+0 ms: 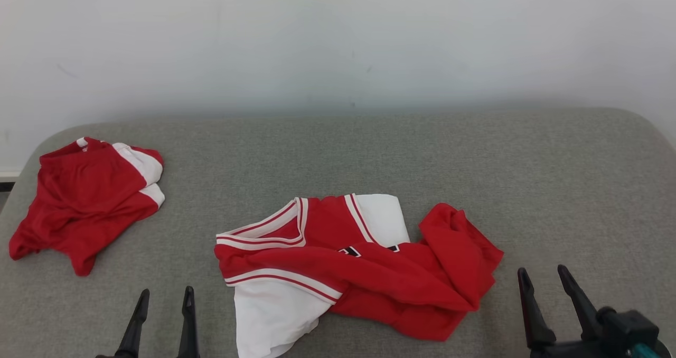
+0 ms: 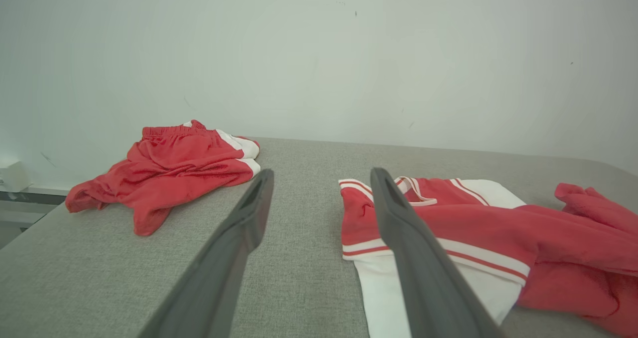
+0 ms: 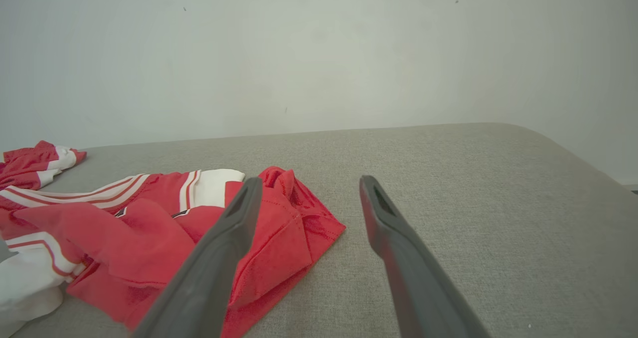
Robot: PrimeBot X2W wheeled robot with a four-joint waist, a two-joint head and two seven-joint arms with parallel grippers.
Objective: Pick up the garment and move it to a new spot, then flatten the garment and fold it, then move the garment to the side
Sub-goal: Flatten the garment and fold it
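A crumpled red and white jersey (image 1: 348, 265) lies bunched near the front middle of the grey padded surface (image 1: 369, 147); it also shows in the left wrist view as the jersey (image 2: 478, 238) and in the right wrist view as the jersey (image 3: 149, 228). My left gripper (image 1: 165, 294) stands open at the lower left, just left of the jersey's white hem, holding nothing. To the right of the jersey's red bunched end, my right gripper (image 1: 542, 274) is open and holds nothing. Neither gripper touches the cloth.
Red shorts with white side stripes (image 1: 87, 197) lie crumpled at the far left of the surface, seen too as the shorts (image 2: 174, 168). A pale wall (image 1: 338, 41) rises behind. Bare grey fabric spreads across the back and right.
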